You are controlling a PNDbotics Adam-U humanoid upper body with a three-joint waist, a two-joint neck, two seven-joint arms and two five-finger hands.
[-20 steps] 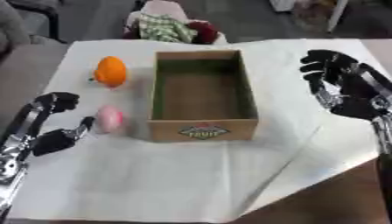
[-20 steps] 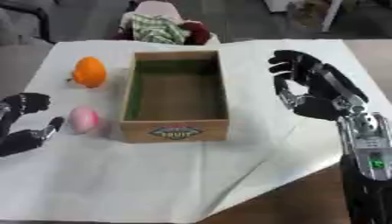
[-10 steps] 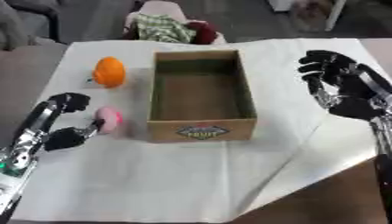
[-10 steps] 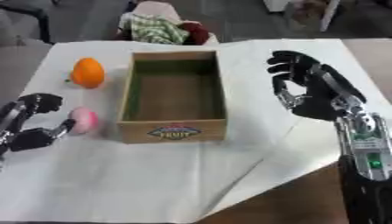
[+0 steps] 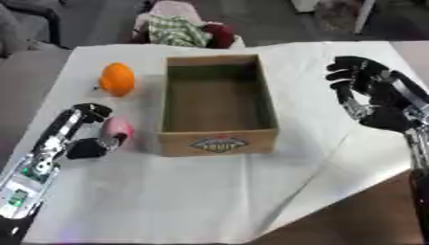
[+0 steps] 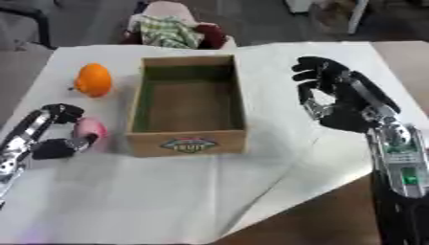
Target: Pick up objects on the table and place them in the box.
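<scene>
A brown cardboard box [image 5: 219, 138] stands open in the middle of the white cloth, with nothing showing inside. Left of it lies an orange fruit [image 5: 117, 79]. Nearer me, a small pink object [image 5: 117, 128] rests on the cloth beside the box's front left corner. My left hand [image 5: 84, 143] reaches it from the left, with fingers curled over its top and the thumb against its lower side. My right hand [image 6: 342, 101] hovers open to the right of the box, fingers spread and pointing left.
A white cloth [image 5: 209, 191] covers the table; its front right corner leaves bare brown tabletop [image 6: 318, 215]. Behind the table's far edge sits a heap of cloth in pink, green check and dark red [image 5: 183, 27].
My left hand has moved a little right and down beside the pink object. The right hand has stayed where it was.
</scene>
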